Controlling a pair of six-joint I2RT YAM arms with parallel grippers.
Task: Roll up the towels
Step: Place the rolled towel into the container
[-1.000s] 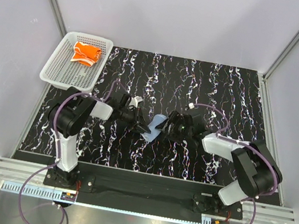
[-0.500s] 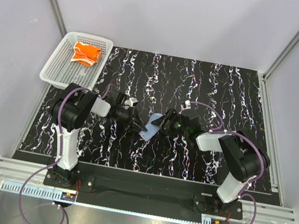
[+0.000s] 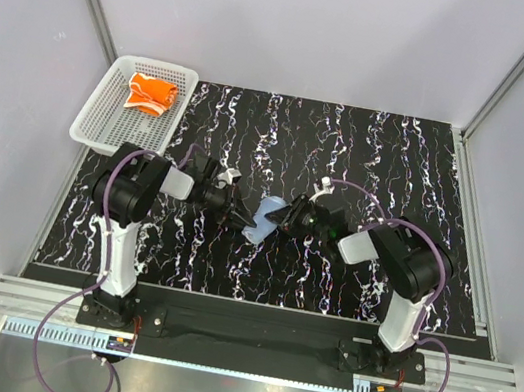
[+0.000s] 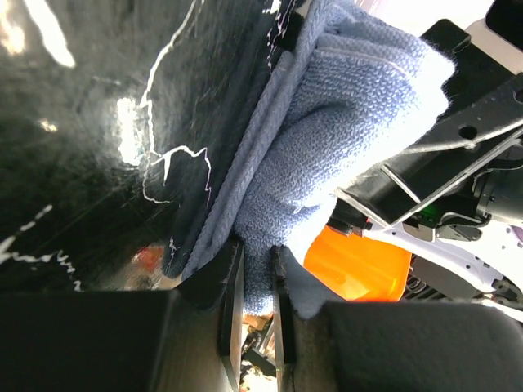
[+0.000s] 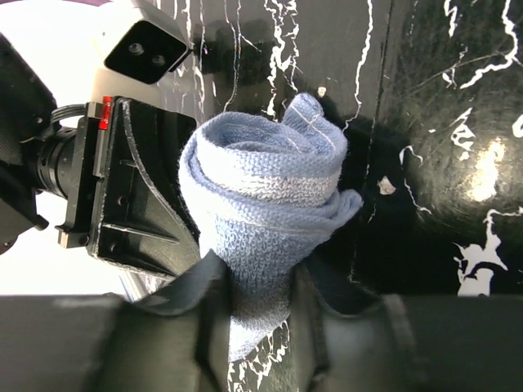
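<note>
blue towel (image 3: 261, 221): rolled into a loose bundle at the middle of the counter (image 3: 351, 151), caught between the two claws, well away from the arm bases.
left claw (image 3: 240, 221): pressed nearly together, pinching a thin edge of the blue towel (image 4: 343, 122); in the left wrist view the left claw (image 4: 253, 269) has cloth squeezed between its fingers.
right claw (image 3: 283, 218): closed in on the roll from the other side; in the right wrist view the right claw (image 5: 257, 286) has a finger on either flank of the blue towel (image 5: 261, 188), pinching its lower part.
key relation: the roll sits directly between the claws, left claw on its left, right claw on its right, both touching it, so neither arm is nearer.
long axis: seems to run far to near, crossways to the line joining the claws; not certain from above.
orange towel (image 3: 151, 93): bunched in the far end of the basket (image 3: 118, 120), at the counter's far left corner, well apart from both claws; the left arm is nearer to it.
count: two towels, one blue, one orange; one basket; two claws.
</note>
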